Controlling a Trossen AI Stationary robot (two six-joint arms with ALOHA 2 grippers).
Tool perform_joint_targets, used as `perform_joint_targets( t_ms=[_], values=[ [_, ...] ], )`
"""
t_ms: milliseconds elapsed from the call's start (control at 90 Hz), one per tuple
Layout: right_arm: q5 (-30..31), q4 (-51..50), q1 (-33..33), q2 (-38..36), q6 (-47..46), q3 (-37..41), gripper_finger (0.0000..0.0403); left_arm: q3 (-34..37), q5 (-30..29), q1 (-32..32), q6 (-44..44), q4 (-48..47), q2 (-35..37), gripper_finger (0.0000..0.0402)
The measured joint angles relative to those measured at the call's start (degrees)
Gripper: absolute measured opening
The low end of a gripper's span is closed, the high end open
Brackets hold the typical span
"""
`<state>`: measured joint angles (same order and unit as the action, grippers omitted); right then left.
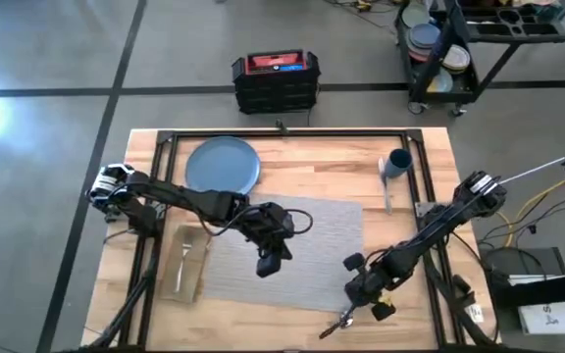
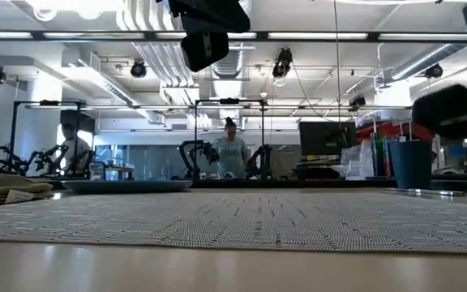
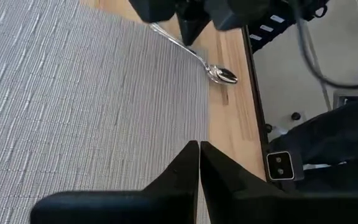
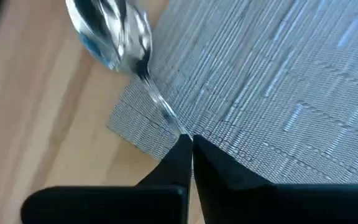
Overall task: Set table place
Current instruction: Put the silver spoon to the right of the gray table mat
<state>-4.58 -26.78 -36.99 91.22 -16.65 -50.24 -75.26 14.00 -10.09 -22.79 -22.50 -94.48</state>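
My right hand (image 1: 366, 299) is pinched shut on the thin handle of the silver metal spoon (image 4: 114, 34), whose bowl sticks out ahead of the fingertips, past the near corner of the grey woven rectangular placemat (image 1: 292, 250) and over the bare wooden desk (image 1: 430, 167). The right wrist view shows the two fingers meeting on the handle, with the bowl clear of them.

My left hand (image 1: 268, 263) hangs over the middle of the placemat, fingers closed together and holding nothing.

I judge the spoon light, rigid and slick. Held this far down the handle, it could swivel in the pinch if I move fast. A grip nearer the balance point would be steadier, but I would sooner set it down gently than regrip.

The round blue plate (image 1: 223, 165) sits beyond the left hand, off the mat at its far edge. The tan folded cloth napkin (image 1: 186, 263) lies beside that hand, off the mat's edge. The small dark-blue cup (image 1: 399, 160) stands well beyond the right hand, with another piece of silver cutlery (image 1: 385, 186) just beside it.
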Motion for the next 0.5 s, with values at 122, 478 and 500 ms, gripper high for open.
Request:
perform_joint_targets(
  t_ms=[122,478,500],
  values=[
    [0.7,0.1,-0.2,-3.6,-5.2,0.0,0.0000,0.0,0.0,0.1,0.2,0.1,0.0,0.0000],
    [1.5,5.3,-2.3,-3.6,5.5,0.0,0.0039,0.0,0.0,0.1,1.2,0.2,0.0,0.0000],
    [1.6,5.7,-2.3,-3.2,6.1,0.0,0.0046,0.0,-0.1,0.1,1.2,0.2,0.0,0.0000]
  ],
)
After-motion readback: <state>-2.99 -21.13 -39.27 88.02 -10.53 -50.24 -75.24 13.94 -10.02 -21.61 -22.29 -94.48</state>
